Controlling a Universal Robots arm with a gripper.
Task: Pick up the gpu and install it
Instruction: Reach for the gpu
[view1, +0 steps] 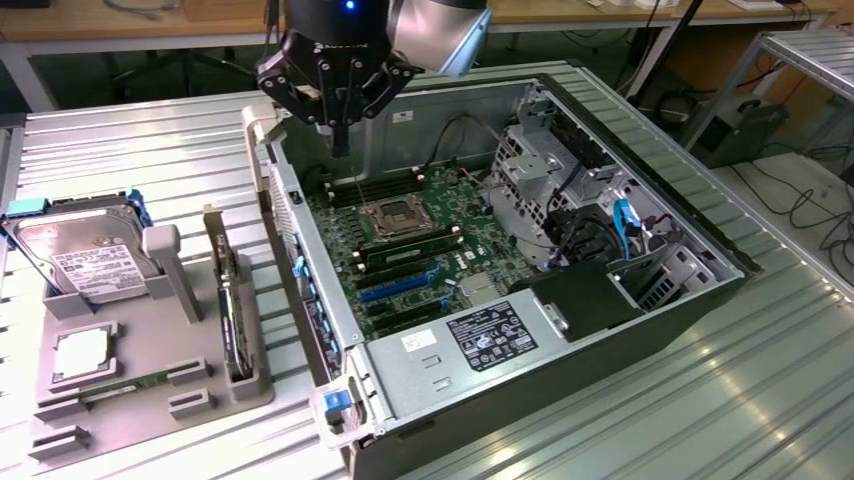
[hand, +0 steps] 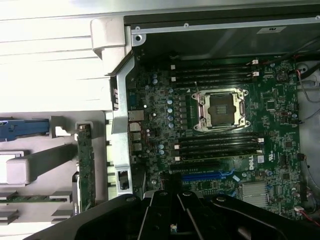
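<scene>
Closed fingers (view1: 342, 118) over one case (view1: 286, 245); one gpu (view1: 236, 320) in stand (view1: 147, 352).

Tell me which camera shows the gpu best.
The exterior view: the gpu stands on edge in the grey holder beside the open computer case, its length and end bracket visible. The wrist view shows the gpu edge-on from above, as a narrow strip.

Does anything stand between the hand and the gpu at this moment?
Yes: the computer case's rear wall. The shut hand hangs over the motherboard inside the case, while the gpu stands on edge in the grey holder outside that wall. Nothing else visible lies between them.
</scene>
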